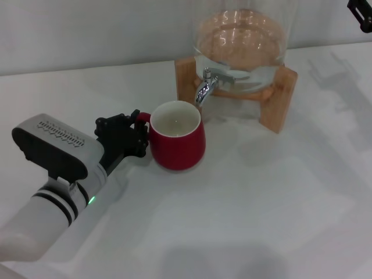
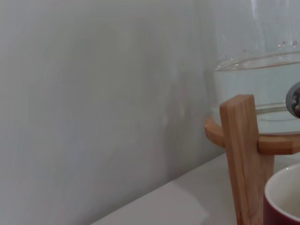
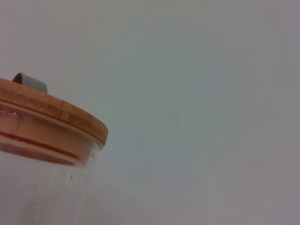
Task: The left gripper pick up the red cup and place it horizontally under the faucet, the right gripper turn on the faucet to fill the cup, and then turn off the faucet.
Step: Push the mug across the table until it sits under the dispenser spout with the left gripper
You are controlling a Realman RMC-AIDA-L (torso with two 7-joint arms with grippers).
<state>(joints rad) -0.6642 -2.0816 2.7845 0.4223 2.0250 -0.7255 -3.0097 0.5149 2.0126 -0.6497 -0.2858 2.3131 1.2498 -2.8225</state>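
Observation:
The red cup (image 1: 177,142) stands upright on the white table, its mouth just left of and in front of the spout of the chrome faucet (image 1: 204,86). The faucet sits on a clear glass dispenser (image 1: 241,40) holding water, on a wooden stand (image 1: 279,104). My left gripper (image 1: 137,129) is at the cup's left side, its black fingers closed around the small red handle. The cup's rim (image 2: 283,197) and a stand leg (image 2: 243,154) show in the left wrist view. My right gripper (image 1: 361,14) is high at the far right, only partly in view, away from the faucet.
The white table (image 1: 261,209) spreads in front of and to the right of the cup. A pale wall (image 1: 87,29) runs behind the dispenser. The right wrist view shows the dispenser's wooden lid (image 3: 51,112) from close by.

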